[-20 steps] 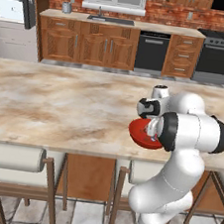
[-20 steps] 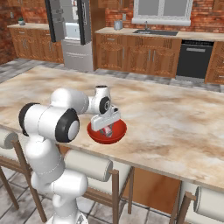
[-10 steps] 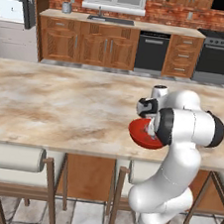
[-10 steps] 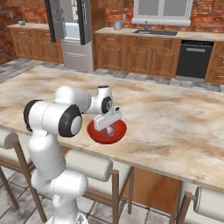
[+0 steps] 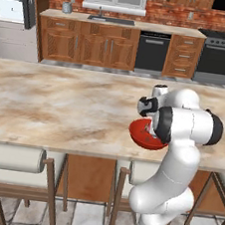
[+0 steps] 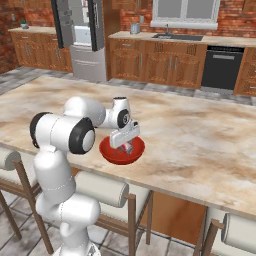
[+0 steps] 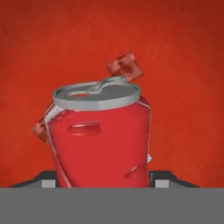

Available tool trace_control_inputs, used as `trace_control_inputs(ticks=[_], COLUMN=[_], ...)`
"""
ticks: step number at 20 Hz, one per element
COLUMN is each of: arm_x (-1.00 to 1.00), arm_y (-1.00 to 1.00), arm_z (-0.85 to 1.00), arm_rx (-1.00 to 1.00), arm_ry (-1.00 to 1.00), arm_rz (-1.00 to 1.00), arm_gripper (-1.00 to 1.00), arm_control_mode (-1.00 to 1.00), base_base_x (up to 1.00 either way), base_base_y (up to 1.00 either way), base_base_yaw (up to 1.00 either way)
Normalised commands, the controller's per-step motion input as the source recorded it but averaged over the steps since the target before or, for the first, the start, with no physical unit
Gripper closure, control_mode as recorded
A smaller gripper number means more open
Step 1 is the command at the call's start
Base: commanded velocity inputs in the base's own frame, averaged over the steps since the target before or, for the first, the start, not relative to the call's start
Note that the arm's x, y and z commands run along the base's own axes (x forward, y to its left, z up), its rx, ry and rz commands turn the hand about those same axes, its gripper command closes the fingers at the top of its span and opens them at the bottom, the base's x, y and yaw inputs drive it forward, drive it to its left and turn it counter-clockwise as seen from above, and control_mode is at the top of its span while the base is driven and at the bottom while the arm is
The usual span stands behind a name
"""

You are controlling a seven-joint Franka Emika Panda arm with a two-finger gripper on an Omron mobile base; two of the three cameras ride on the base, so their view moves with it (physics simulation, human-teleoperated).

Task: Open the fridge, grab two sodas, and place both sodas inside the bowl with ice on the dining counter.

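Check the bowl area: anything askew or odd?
The red can sits tilted inside the bowl, not upright, with the claw right over it. The fridge across the kitchen stands with its door open. Nothing spilled on the counter.

- The glossy white robot arm (image 5: 178, 158) is looking all chunky and rounded, basically fat tube segments stacked up.
- Black ring-shaped joint bands (image 6: 82, 136) are showing up between the white shells, pretty wide ones.
- The small white-and-grey gripper hand (image 6: 124, 140) is sitting at the end, with a dark round cap on the wrist just behind it.
- No cables or markings are catching my eye.
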Motion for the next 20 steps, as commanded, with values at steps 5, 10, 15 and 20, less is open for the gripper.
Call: trace_control_inputs(ticks=[5, 10, 15, 20], arm_x=[-0.06, -0.35, -0.52, -0.40], arm_y=[0.02, 0.00, 0.00, 0.14], arm_z=[0.07, 0.41, 0.65, 0.69], arm_rx=[0.00, -0.03, -0.05, 0.00], arm_ry=[-0.07, -0.15, -0.18, -0.17], arm_rz=[0.01, 0.06, 0.03, 0.00], arm_gripper=[-1.00, -1.00, -1.00, -1.00], arm_control_mode=[-1.00, -1.00, -1.00, -1.00], base_base_x=[0.00, 0.00, 0.00, 0.00], base_base_y=[0.00, 0.00, 0.00, 0.00], base_base_yaw=[0.00, 0.00, 0.00, 0.00])
